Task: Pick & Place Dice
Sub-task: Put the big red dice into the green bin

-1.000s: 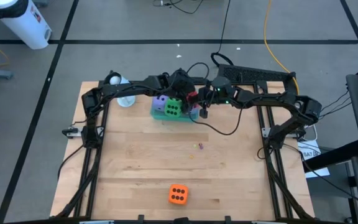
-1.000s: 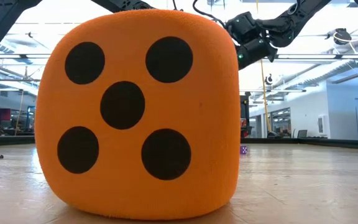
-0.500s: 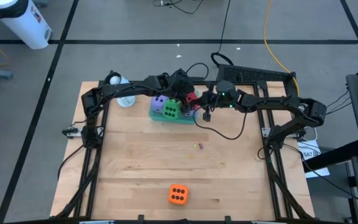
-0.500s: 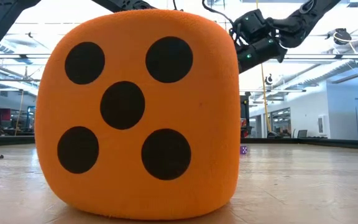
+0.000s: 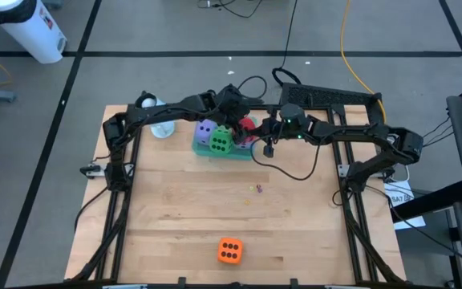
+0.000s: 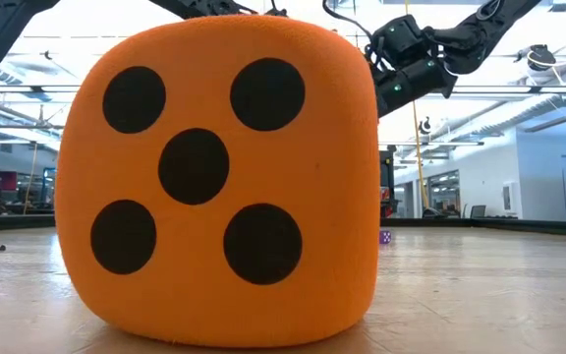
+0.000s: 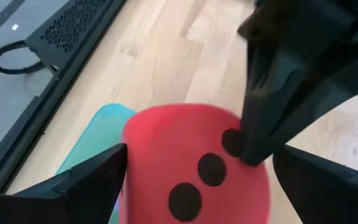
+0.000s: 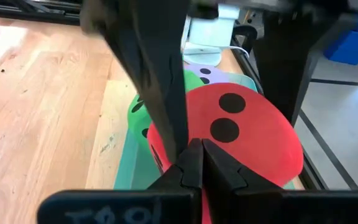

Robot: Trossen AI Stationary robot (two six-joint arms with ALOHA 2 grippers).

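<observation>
Wooden table (image 5: 175, 209) is carrying everything, with the teal tray (image 5: 215, 149) sitting at its far edge. On the tray, the green die (image 5: 222, 141) and a purple die are crowding together, the red die held up above it, half hidden by the arms. The left gripper (image 7: 191, 162) is standing wide open around the red die; the right gripper (image 8: 194, 163) is staying pinched shut on it. The orange die (image 5: 229, 250) is sitting well apart from the tray, near the front edge, blocking the tray in the low view.

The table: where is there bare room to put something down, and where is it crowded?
Most of the wooden table is bare: the wide stretch between the teal tray at the back and the orange die near the front edge. It is crowded at the tray, where the green die, purple die, red die and both arms meet.
</observation>
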